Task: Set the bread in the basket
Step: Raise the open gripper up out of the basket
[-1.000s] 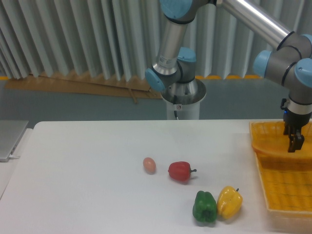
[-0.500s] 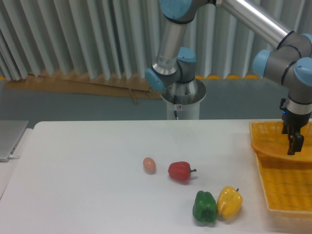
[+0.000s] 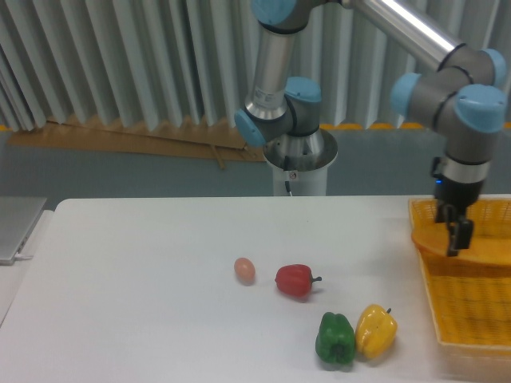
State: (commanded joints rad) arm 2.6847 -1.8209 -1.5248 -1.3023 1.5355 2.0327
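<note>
Bread (image 3: pixel 467 251) lies in basket (image 3: pixel 471 319) — cropped — under gripper (image 3: pixel 456 239), jaw state unclear.

one fixed camera | front, raised | faces table (image 3: pixel 160 271), arm base (image 3: pixel 299 163)

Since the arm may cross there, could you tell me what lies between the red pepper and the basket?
Only bare white table between the red pepper and basket, in the fixed camera view.

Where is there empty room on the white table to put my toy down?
The whole left half of the white table is bare, left of the small tan egg. The strip behind the red bell pepper is free too. It is crowded near the green bell pepper, the yellow bell pepper and the yellow mesh basket.
</note>
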